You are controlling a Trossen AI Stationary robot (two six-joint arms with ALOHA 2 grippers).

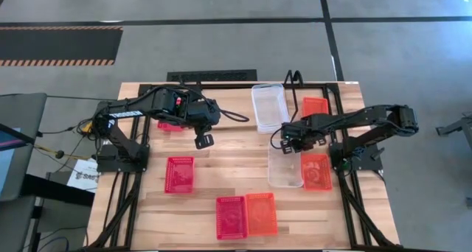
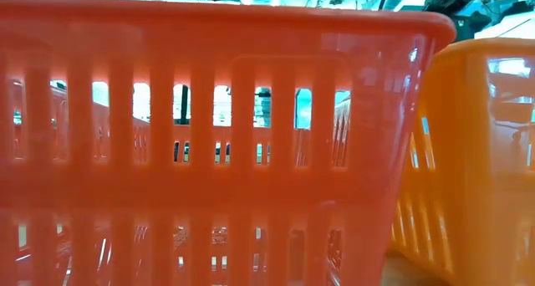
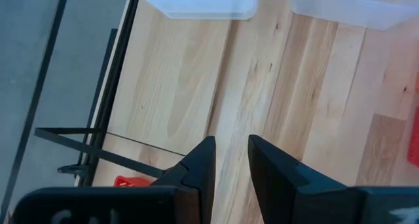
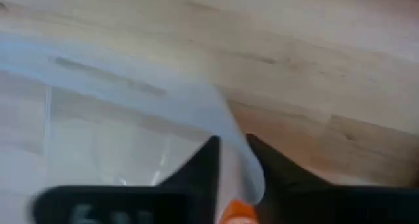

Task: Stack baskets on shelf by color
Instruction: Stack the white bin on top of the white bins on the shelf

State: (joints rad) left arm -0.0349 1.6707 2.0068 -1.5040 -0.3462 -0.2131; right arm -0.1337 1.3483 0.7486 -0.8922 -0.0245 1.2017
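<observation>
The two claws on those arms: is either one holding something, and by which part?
The right gripper pinches the clear basket by its rim wall. The left gripper holds nothing, above bare wood.

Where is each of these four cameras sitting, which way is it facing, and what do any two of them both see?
High view: above the table, looking straight down; both arms show, left tool and right tool.
Low view: at table-top height, looking level; a red basket and an orange basket fill it; no tool shows.
Left wrist view: on the left arm, looking past its fingers at bare wood.
Right wrist view: on the right arm; its fingers pinch the near clear basket wall.
Shared: the left wrist and high views both show the far clear basket.
</observation>
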